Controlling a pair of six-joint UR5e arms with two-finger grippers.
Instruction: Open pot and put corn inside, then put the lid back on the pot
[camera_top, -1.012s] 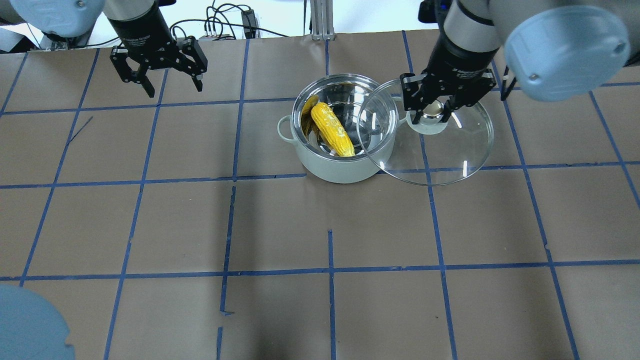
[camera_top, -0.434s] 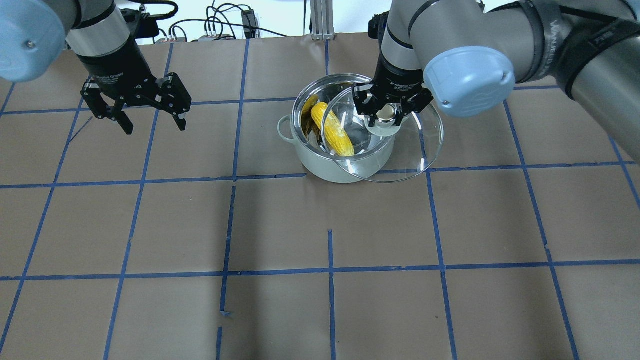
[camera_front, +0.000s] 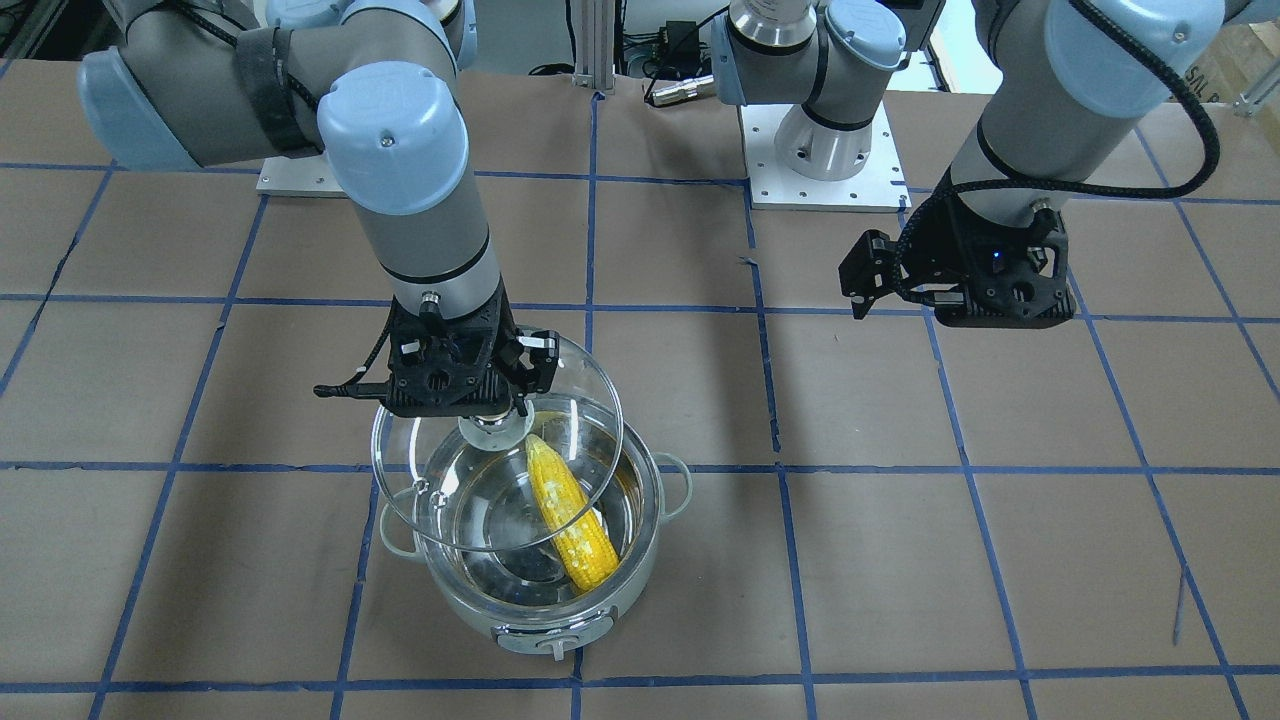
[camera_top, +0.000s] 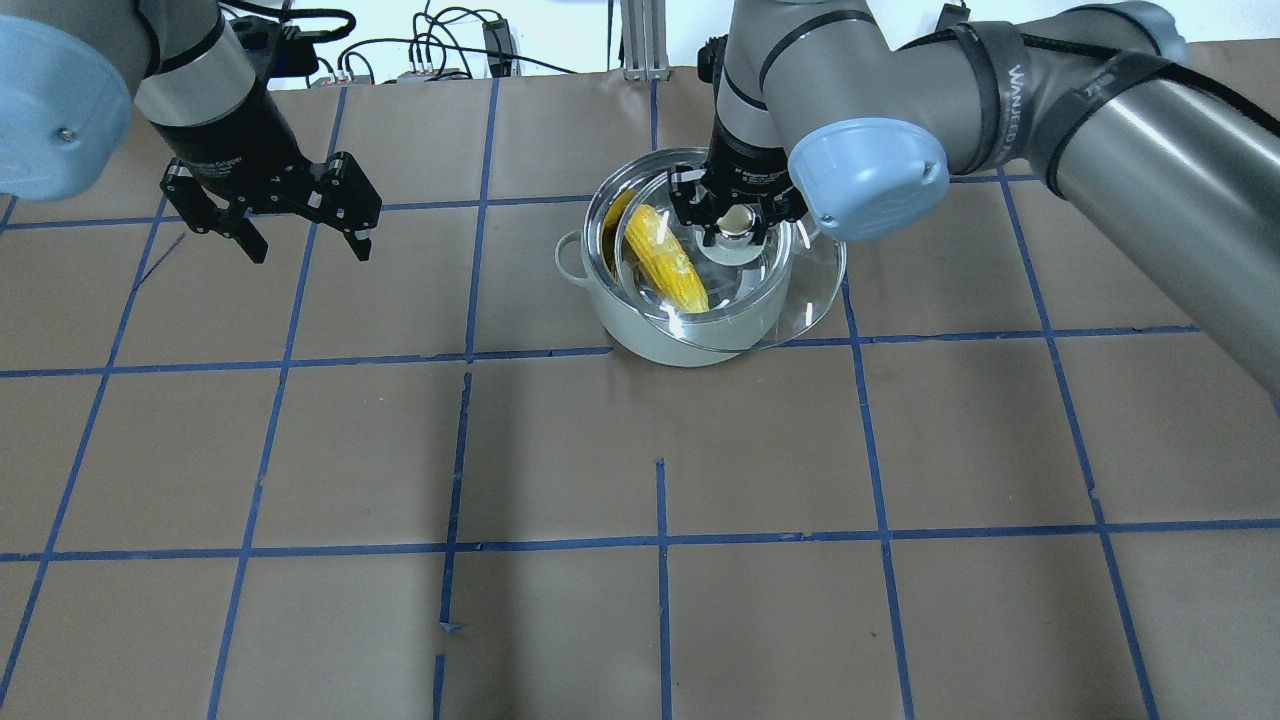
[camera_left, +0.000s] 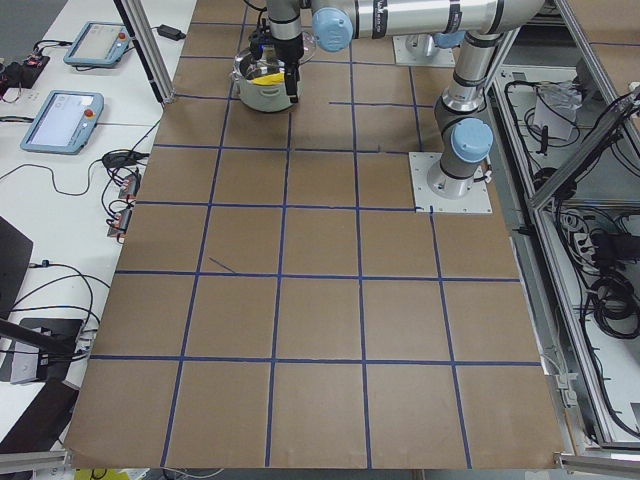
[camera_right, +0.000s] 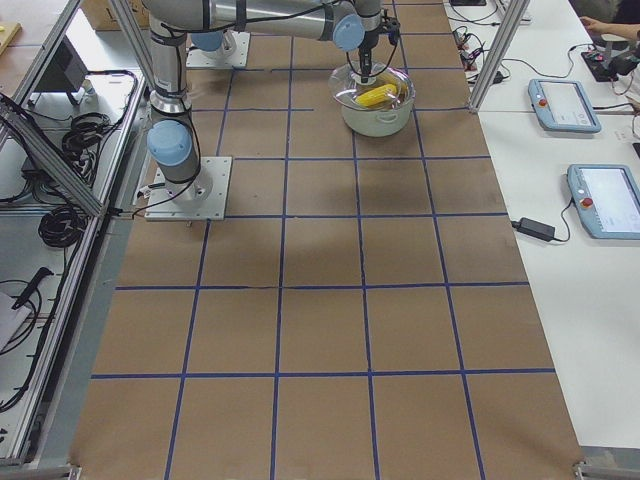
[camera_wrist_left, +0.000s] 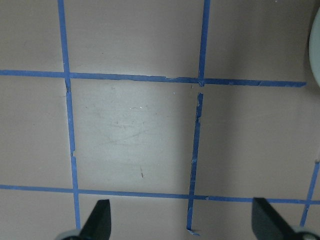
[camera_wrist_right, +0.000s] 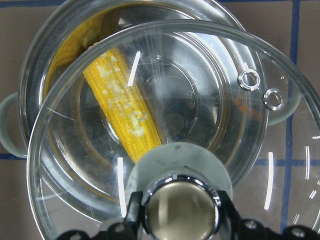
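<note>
The pot (camera_top: 650, 345) stands open at the table's far middle, with the yellow corn (camera_top: 665, 258) lying slanted inside it. My right gripper (camera_top: 737, 222) is shut on the knob of the glass lid (camera_top: 805, 290). It holds the lid over the pot, shifted toward the right, so the left of the rim stays uncovered. In the front view the lid (camera_front: 440, 500) hangs above the pot (camera_front: 620, 605) and the corn (camera_front: 570, 515). The right wrist view shows the corn (camera_wrist_right: 122, 110) through the lid (camera_wrist_right: 240, 130). My left gripper (camera_top: 310, 250) is open and empty, over bare table left of the pot.
Brown paper with a blue tape grid (camera_top: 660, 540) covers the table. Cables (camera_top: 450, 50) lie beyond the far edge. The left wrist view shows only taped paper between the open fingertips (camera_wrist_left: 100, 217). Tablets (camera_right: 605, 200) lie on the side bench.
My right gripper has carried the lid leftward, from beside the pot to over it. My left arm has moved toward the near side, still open.
</note>
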